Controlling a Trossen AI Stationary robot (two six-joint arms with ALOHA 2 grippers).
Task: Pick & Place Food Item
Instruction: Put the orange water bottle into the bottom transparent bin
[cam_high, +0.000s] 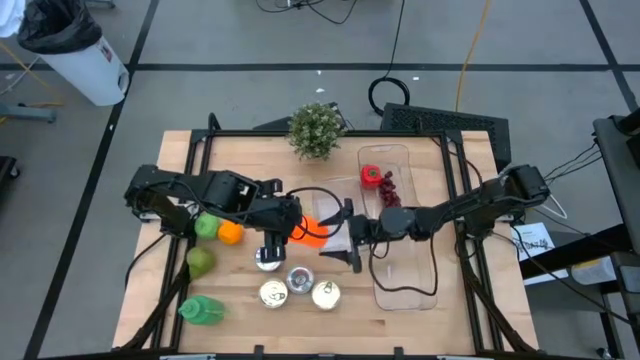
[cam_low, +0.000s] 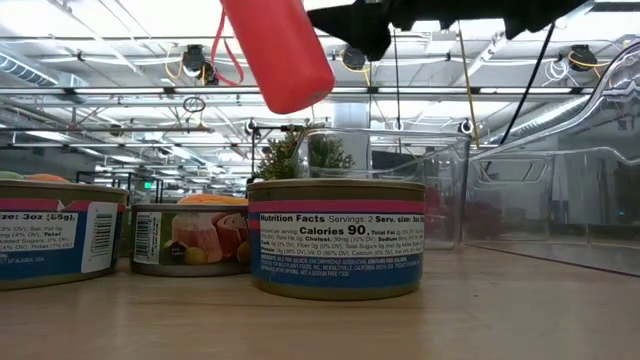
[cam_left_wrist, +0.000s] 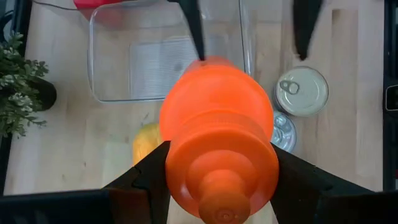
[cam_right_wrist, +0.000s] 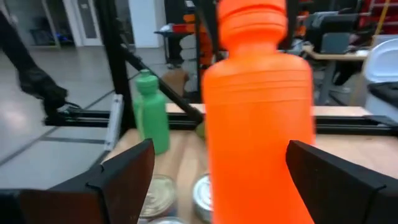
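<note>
An orange plastic bottle (cam_high: 314, 231) hangs above the table's middle, with my left gripper (cam_high: 293, 228) shut on it. The low view shows the bottle's lower end (cam_low: 283, 55) high above the cans. My right gripper (cam_high: 343, 236) reaches in level from the table's right and is open. One of its fingers (cam_right_wrist: 124, 177) stands on each side of the bottle (cam_right_wrist: 258, 118), without touching it. A clear plastic tray (cam_high: 404, 262) lies right of centre, holding a red item (cam_high: 372, 177) and dark red grapes (cam_high: 389, 192). My left gripper pinches the bottle's shoulder (cam_left_wrist: 177, 158), just below the cap, between its two fingers (cam_left_wrist: 146, 171). The fingers slant down from above and from the table's left, running along the bottle. The bottle is lifted clear of the table, tilted, cap up and base down.
Several tin cans (cam_high: 299, 281) stand near the front edge below the grippers. An orange (cam_high: 231, 234), a lime (cam_high: 207, 227), a green pear (cam_high: 202, 262) and a green bottle (cam_high: 203, 310) lie at the left. A potted plant (cam_high: 316, 130) stands at the far edge.
</note>
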